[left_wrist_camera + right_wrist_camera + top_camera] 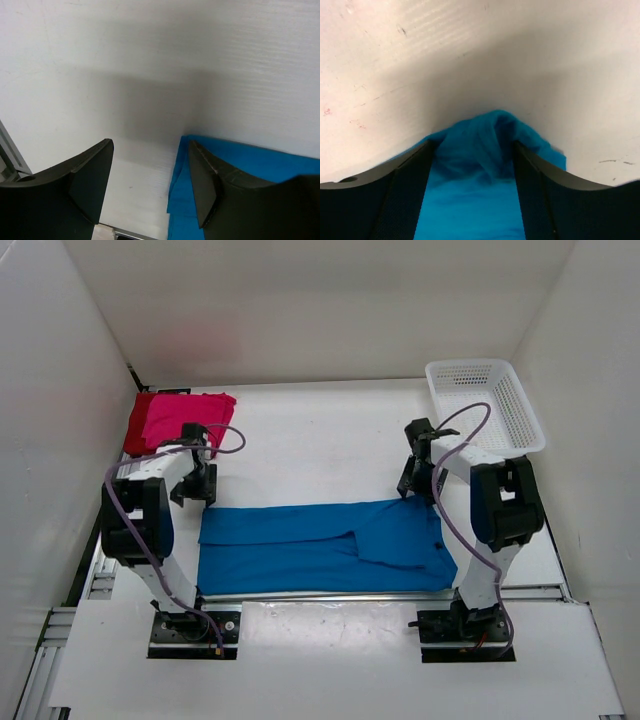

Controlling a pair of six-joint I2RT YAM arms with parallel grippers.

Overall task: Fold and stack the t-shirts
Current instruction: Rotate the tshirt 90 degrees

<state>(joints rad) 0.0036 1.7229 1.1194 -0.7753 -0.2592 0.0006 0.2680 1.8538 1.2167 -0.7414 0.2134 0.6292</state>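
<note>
Right claw [471, 146] stands open astride blue t-shirt [470, 205].

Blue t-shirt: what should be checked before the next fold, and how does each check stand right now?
1. Blue t-shirt lies as a long folded strip: ok.
2. Left hand open, holding nothing: ok.
3. Right hand open over the shirt's edge: ok.
4. That edge smooth: not ok, it humps up between the fingers.
5. Pink t-shirt stacked on dark red t-shirt: ok.
6. Blue shirt's underside free of creases: cannot tell.
</note>
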